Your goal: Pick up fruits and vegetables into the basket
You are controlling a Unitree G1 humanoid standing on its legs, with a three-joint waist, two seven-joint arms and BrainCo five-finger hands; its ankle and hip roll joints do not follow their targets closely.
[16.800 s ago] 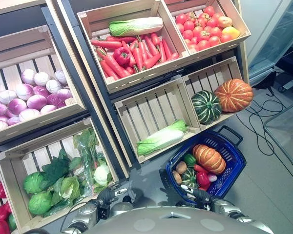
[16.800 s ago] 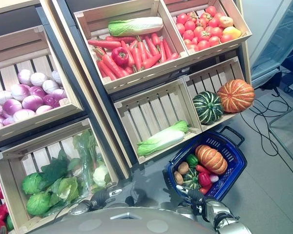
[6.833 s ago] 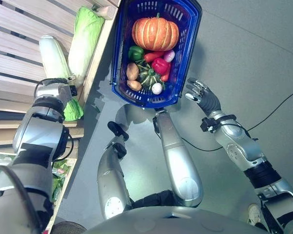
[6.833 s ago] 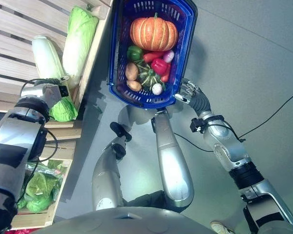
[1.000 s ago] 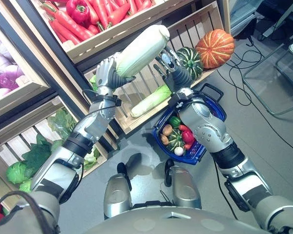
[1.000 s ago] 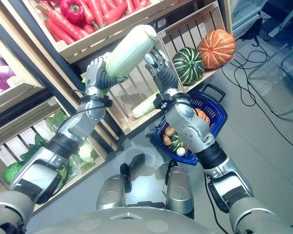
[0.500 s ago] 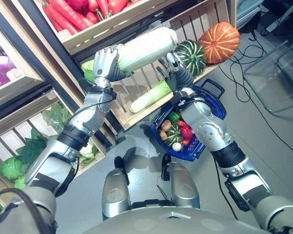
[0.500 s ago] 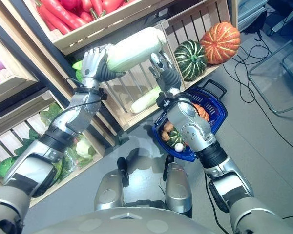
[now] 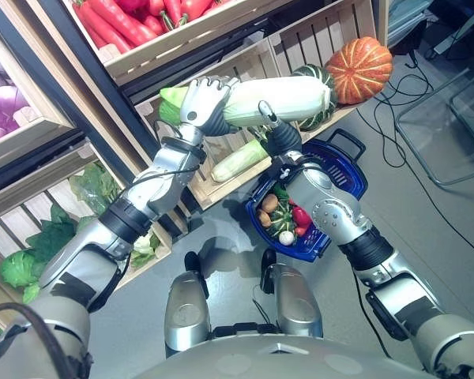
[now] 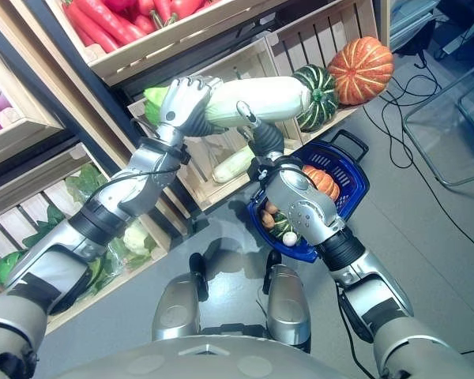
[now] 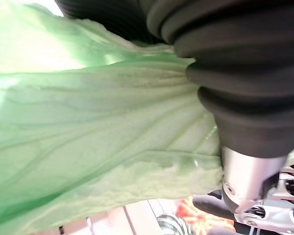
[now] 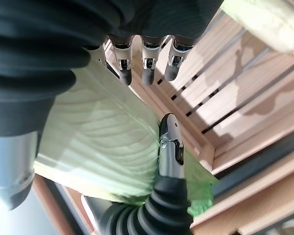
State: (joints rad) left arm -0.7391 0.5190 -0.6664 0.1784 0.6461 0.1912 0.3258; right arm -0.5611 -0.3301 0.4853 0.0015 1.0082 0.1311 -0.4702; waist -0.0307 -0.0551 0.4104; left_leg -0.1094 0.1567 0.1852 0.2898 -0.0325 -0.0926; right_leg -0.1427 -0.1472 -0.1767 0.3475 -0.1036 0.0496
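The left hand has its fingers curled round the leafy green end of a long napa cabbage, holding it up level in front of the wooden crates. The cabbage's pale white stem end reaches across to just in front of the striped green squash, which sits in the lower crate beside the orange pumpkin. In the left wrist view the ribbed green leaves lie right against the hand's dark cover.

The right hand is raised just below the middle of the held cabbage, its fingers straight and spread apart, holding nothing. Whether they touch the cabbage's underside cannot be told from the head views; in the right wrist view the fingertips stand clear in front of crate slats.

A second napa cabbage lies in the lower crate, behind and below the held one. The blue basket stands on the floor right below the right forearm, next to the crate stand. In it lie an orange pumpkin, a green pepper, a red pepper, a potato, a small striped squash and a white onion. Red peppers fill the upper crate above the left hand.
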